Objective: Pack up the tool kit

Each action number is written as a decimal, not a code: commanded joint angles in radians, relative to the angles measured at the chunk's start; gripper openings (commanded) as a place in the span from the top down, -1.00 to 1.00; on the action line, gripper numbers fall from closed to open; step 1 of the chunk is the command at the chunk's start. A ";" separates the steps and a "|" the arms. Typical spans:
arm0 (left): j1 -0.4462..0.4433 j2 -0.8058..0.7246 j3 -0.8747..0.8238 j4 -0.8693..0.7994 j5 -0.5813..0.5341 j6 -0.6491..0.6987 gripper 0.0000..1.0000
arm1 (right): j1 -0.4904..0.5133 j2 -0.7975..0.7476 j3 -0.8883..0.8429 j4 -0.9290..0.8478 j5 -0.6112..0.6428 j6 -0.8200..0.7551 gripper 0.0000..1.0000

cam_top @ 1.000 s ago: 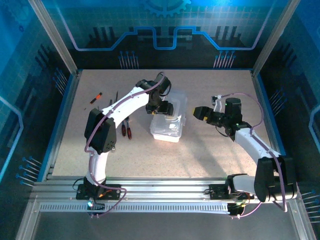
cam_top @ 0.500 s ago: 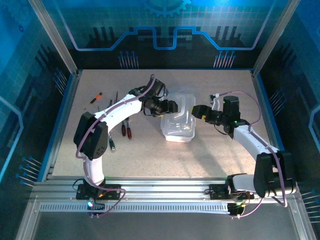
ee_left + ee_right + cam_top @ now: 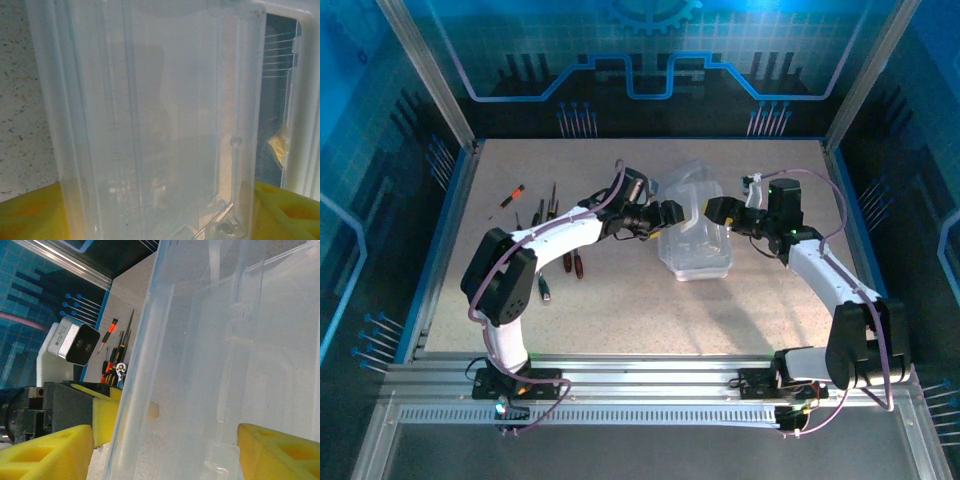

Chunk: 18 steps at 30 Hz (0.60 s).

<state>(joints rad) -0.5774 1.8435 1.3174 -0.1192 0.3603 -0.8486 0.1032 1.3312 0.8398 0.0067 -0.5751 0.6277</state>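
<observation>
Your case (image 3: pixel 698 245) stands tipped up off the table (image 3: pixel 770 310), caught between your two grippers. They face each other across it, near its upper end.

Your left gripper (image 3: pixel 672 213) has its jaws spread wide and closed on the case. In the left wrist view, the clear wall runs from one yellow pad (image 3: pixel 30 212) across to the other, with the plastic against both.

Your right gripper (image 3: pixel 713 210) also stands wide, with the opposite side of the case between its fingers. One of its pads (image 3: pixel 47 450) looks to sit just clear of the wall, though the clear plastic makes that hard to judge.

The tools lie loose on the table, well behind your left gripper and out beside that arm's forearm. A small orange-handled screwdriver (image 3: pixel 512 195) is farthest out. A cluster of thin screwdrivers (image 3: pixel 550 205) lies nearer the arm. The red-handled tools (image 3: pixel 572 263) are on the near side of the arm.
</observation>
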 commanded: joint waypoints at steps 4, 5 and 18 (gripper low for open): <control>-0.027 -0.048 -0.030 0.162 0.065 -0.012 -0.03 | 0.000 0.017 0.034 -0.016 -0.077 0.008 -0.48; -0.027 -0.052 -0.032 0.168 0.066 -0.012 -0.04 | 0.000 0.019 0.034 -0.016 -0.073 0.010 -0.48; -0.027 -0.083 -0.112 0.305 0.102 -0.021 -0.42 | -0.013 0.050 0.025 0.037 -0.084 0.053 -0.26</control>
<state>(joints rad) -0.5873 1.8111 1.2083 0.0731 0.3920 -0.8925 0.0971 1.3705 0.8551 0.0227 -0.6369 0.6537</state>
